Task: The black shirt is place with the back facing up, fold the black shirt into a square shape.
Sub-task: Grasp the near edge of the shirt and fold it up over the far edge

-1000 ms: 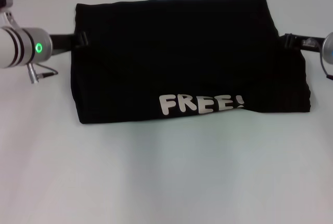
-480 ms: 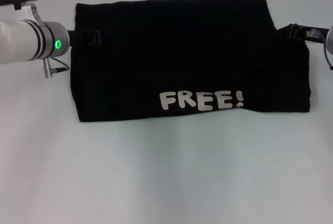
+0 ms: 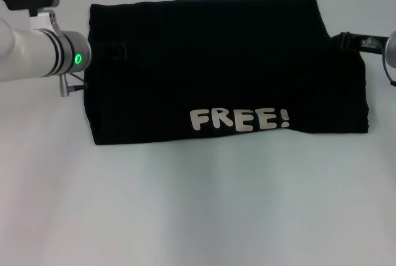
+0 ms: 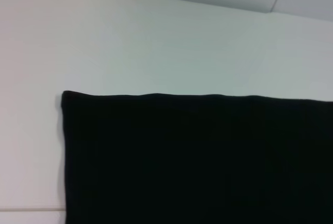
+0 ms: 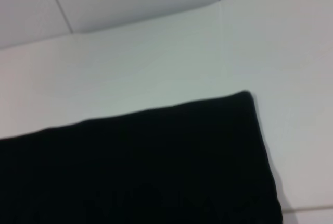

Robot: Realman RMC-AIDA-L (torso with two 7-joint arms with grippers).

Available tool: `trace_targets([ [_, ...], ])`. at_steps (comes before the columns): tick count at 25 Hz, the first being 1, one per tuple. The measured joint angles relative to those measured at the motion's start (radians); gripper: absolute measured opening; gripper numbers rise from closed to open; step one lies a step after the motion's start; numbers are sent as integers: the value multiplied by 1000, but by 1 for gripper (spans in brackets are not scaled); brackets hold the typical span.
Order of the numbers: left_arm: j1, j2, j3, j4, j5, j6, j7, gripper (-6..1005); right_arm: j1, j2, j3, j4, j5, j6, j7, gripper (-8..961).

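Black shirt, folded to a wide rectangle, lies at table centre. Left gripper enters at 9 o'clock, right gripper at 3 o'clock; both are nearly closed. Fold evenly: align both edges.

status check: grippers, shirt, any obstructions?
Left gripper over shirt's left edge, right gripper at right edge. Black cloth T-shirt lies folded, rectangular, FREE! lettering up. No obstructions seen.

Wide bare table in front of black shirt; left gripper over shirt's left edge, right gripper at right edge, crowding both sides.
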State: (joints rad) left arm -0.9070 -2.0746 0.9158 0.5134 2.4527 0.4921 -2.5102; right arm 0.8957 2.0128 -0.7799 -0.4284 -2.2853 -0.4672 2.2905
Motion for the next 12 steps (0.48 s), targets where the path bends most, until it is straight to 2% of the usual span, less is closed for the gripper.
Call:
trace_targets([
  [3,-8,0,5,-2,0,17,-6,40,18,-27,-23,47,-2,-30,1,75],
  [6,-11,4,-5,1,-1,56,-17,40,21,-36,-32,51,-3,-50,15,128],
  [9,2,13,-43,50,-6,174,-59,78,12,-56,-32,15,-3,-141,59,180],
  [12,25,30,-99,127,-8,322,-96,135,1,-92,-27,-38,-4,-280,126,233],
])
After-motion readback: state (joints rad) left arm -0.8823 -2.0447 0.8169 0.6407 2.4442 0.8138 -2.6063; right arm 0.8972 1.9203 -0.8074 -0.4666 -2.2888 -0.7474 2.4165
